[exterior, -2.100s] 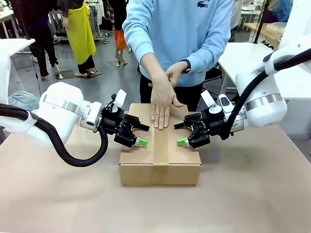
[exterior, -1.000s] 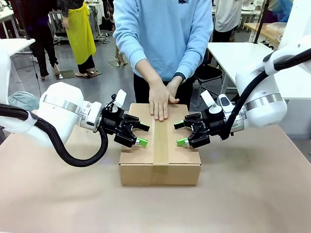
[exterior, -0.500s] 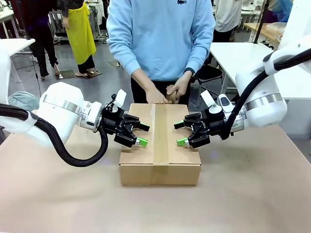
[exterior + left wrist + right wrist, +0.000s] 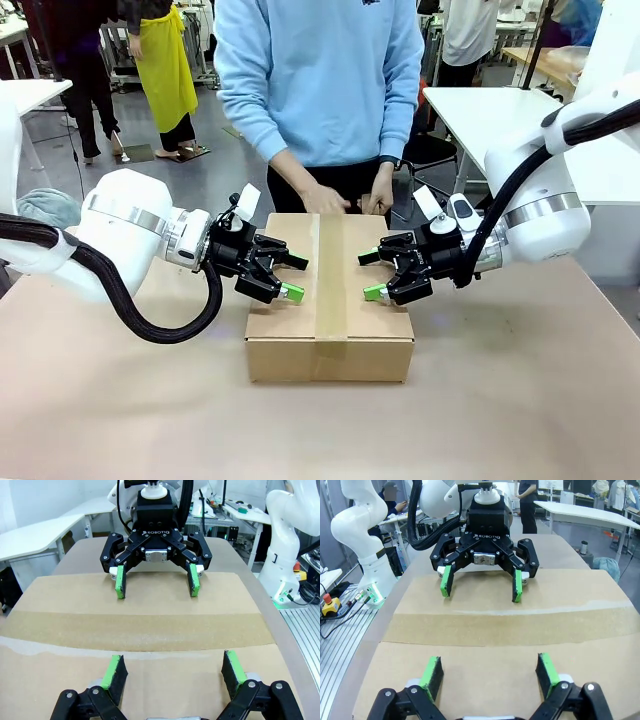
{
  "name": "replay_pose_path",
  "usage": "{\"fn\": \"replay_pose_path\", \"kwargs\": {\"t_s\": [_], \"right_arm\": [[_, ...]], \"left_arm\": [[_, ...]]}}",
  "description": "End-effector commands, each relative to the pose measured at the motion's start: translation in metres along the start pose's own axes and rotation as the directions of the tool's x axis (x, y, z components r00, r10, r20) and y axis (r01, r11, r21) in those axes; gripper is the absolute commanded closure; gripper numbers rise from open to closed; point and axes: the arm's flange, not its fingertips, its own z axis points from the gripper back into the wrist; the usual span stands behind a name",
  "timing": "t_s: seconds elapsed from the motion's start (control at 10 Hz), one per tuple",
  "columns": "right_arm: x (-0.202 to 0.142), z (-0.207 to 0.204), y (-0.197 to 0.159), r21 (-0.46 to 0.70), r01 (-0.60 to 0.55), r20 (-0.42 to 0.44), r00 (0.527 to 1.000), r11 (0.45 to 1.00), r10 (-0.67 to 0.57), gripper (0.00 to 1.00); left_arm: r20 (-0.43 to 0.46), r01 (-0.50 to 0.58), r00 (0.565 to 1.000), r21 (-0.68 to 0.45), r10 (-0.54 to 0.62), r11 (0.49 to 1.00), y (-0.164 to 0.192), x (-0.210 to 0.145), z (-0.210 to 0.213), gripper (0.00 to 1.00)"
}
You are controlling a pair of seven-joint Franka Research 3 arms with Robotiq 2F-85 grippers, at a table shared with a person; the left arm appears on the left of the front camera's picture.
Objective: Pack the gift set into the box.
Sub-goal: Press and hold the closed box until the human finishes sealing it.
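The box (image 4: 290, 325) lies shut in the middle of the table, with a tape strip (image 4: 329, 280) along its centre seam. The gift set is hidden. My left gripper (image 4: 295, 277) hovers open just over the left flap, its green pads pointing inward. Opposite it, my right gripper (image 4: 370, 275) stands open over the right flap. In the left wrist view my left gripper (image 4: 172, 672) faces the right gripper (image 4: 156, 580) across the box top (image 4: 240, 600). In the right wrist view my right gripper (image 4: 490, 675) faces the left gripper (image 4: 481, 582). Nothing is between either pair of fingers.
A person in a light blue top stands at the far side, both hands (image 4: 330, 203) at the box's far edge. The brown table (image 4: 500, 400) stretches around the box. A white table (image 4: 480, 110) stands behind at the right.
The person's hands have drawn back from the taped seam on the box top to its far edge. Neither arm has moved.
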Motion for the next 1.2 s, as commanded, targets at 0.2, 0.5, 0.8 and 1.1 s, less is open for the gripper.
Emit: {"fn": "replay_pose_path", "kwargs": {"t_s": [0.2,0.5,0.8,1.1], "right_arm": [[-0.001,-0.001,0.001,-0.001,-0.002,-0.006,1.000,1.000,0.002,0.00],[0.024,0.016,0.015,0.023,-0.027,0.060,0.998,0.999,0.025,0.00],[0.064,0.114,0.078,-0.096,-0.065,0.233,0.969,0.993,0.086,0.00],[0.017,0.194,0.115,-0.359,0.049,0.370,0.924,0.932,0.094,0.00]], "left_arm": [[0.004,0.007,1.000,0.003,-0.007,1.000,-0.003,-0.002,-0.002,0.00],[0.044,0.104,0.994,-0.054,-0.102,0.993,-0.019,0.040,0.023,0.00],[0.139,0.192,0.972,-0.002,-0.190,0.981,-0.063,0.083,0.149,0.00],[0.285,0.018,0.955,0.208,-0.078,0.978,-0.077,0.001,0.234,0.00]]}}
